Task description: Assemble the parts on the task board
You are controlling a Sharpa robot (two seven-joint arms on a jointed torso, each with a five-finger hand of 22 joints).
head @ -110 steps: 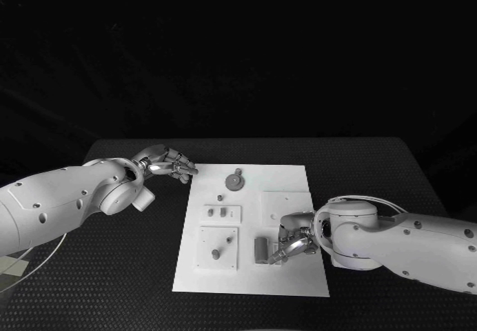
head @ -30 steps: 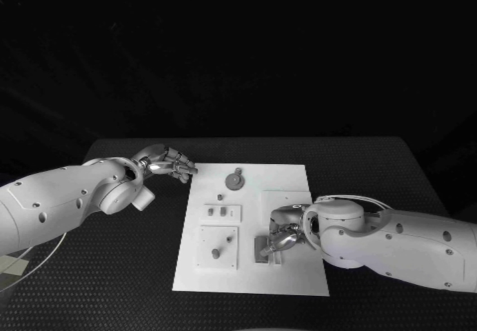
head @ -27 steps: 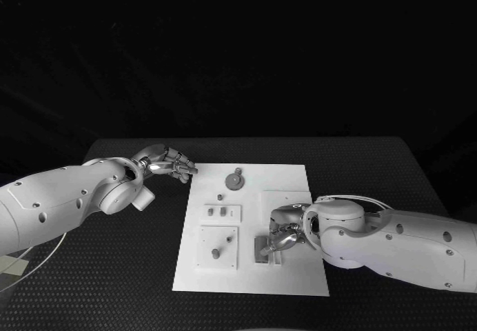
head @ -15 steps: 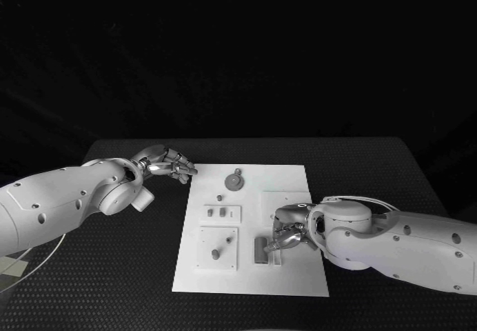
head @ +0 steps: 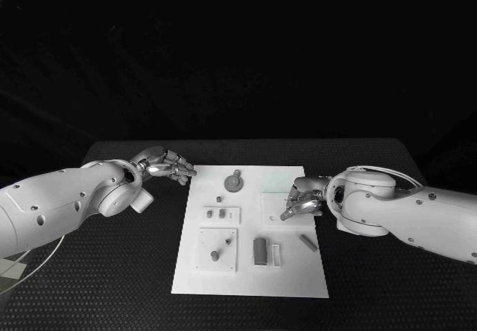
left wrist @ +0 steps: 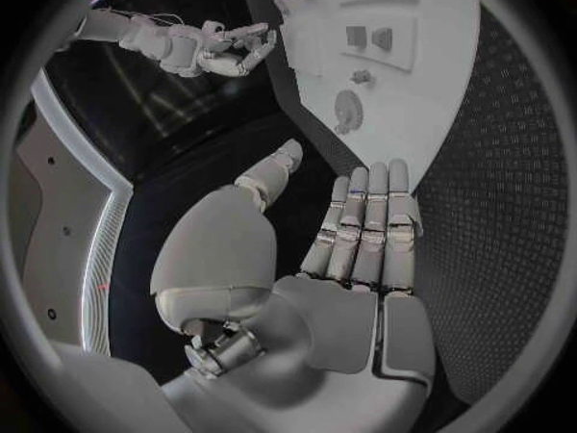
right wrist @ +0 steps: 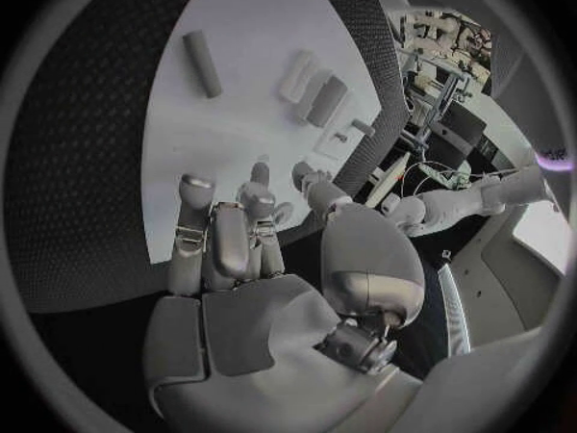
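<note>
My right hand [head: 301,200] hangs over the right edge of the task board [head: 288,279], fingers loosely apart and holding nothing. A loose grey part [head: 308,242] lies flat near that edge, well to the right of the upright block [head: 260,251]. My left hand [head: 169,164] hovers off the board's far left corner above the counter [head: 378,165], fingers spread and empty.

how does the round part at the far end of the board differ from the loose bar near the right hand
The round part is a disc with a small knob at its far edge; the bar is a thin straight stick. The disc sits near the board's far end, the bar nearer, by the right edge, lying at a slant. The disc looks wider. Both are grey, rest on the board, and neither hand touches them.
</note>
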